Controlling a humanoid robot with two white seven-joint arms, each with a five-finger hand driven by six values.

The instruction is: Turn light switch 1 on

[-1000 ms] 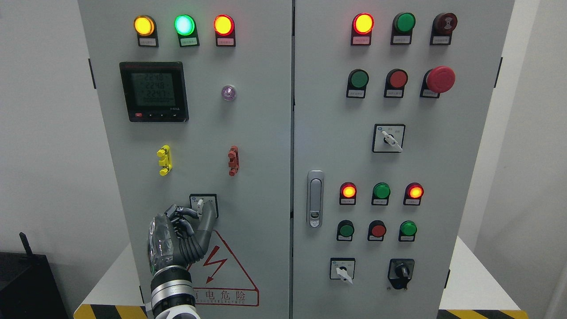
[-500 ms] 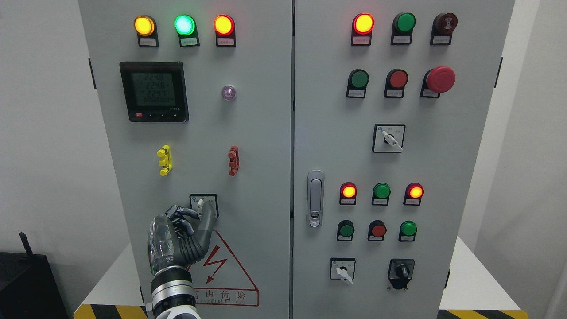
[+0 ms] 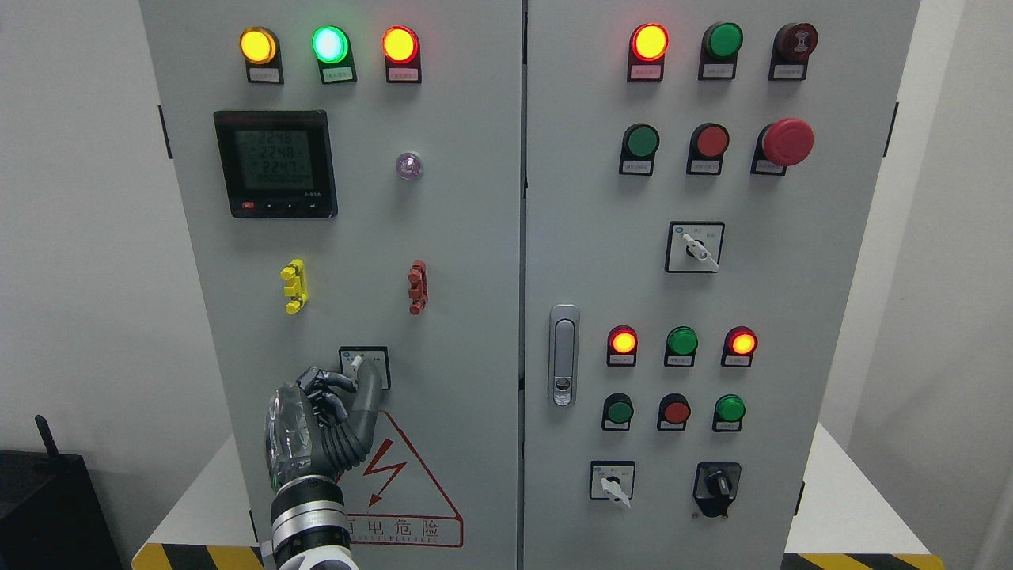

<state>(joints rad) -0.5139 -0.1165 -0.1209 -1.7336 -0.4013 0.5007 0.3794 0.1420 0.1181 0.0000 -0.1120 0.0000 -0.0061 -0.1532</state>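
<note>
A small rotary switch (image 3: 358, 361) with a white lever sits in a black-framed plate on the lower part of the left cabinet door (image 3: 459, 237). My left hand (image 3: 354, 377) reaches up from the bottom edge and covers the plate's lower half. Its dark fingers (image 3: 323, 383) curl in from the left and the thumb rises on the right, pinching the knob. The white lever tip shows just above the fingertips, pointing roughly upward. Nothing of my right arm shows.
Yellow (image 3: 294, 286) and red (image 3: 417, 287) clips stick out of the door above the switch. A digital meter (image 3: 275, 163) and three lit lamps sit higher up. The right door carries a handle (image 3: 563, 355), several buttons, lamps and more rotary switches (image 3: 694, 247).
The thumb has crept slightly up and left against the knob, showing more of the switch plate. Arm and lamps look unchanged.
</note>
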